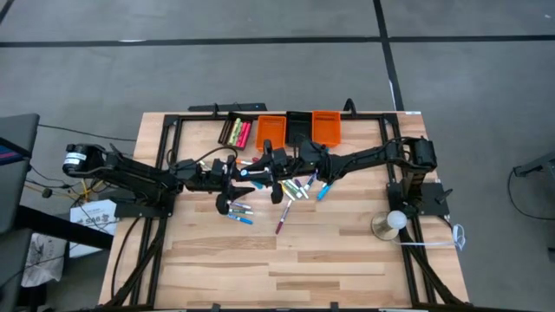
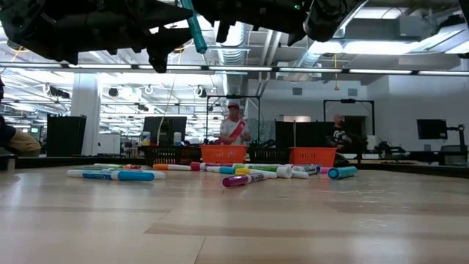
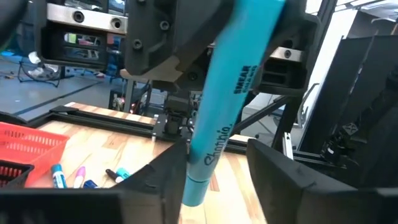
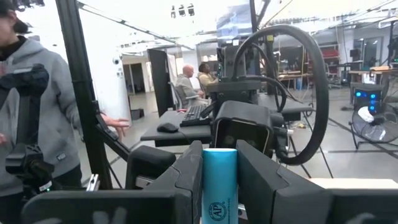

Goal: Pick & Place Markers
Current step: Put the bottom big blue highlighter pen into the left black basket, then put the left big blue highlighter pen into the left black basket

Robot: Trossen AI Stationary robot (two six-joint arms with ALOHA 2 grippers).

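The right gripper pinched a teal marker in the air above the table — the left gripper met it there, fingers spread around the barrel. Below, more markers lay scattered near the orange bins.

Wooden bench with markers and bins

Loose markers are scattered on the pale planks around the bench's middle, one purple-capped marker lying apart toward the near edge. Along the far edge a row of small bins is set: a black bin holding markers, an orange bin, another black one and a second orange bin. A round lamp base is seen by the right edge.
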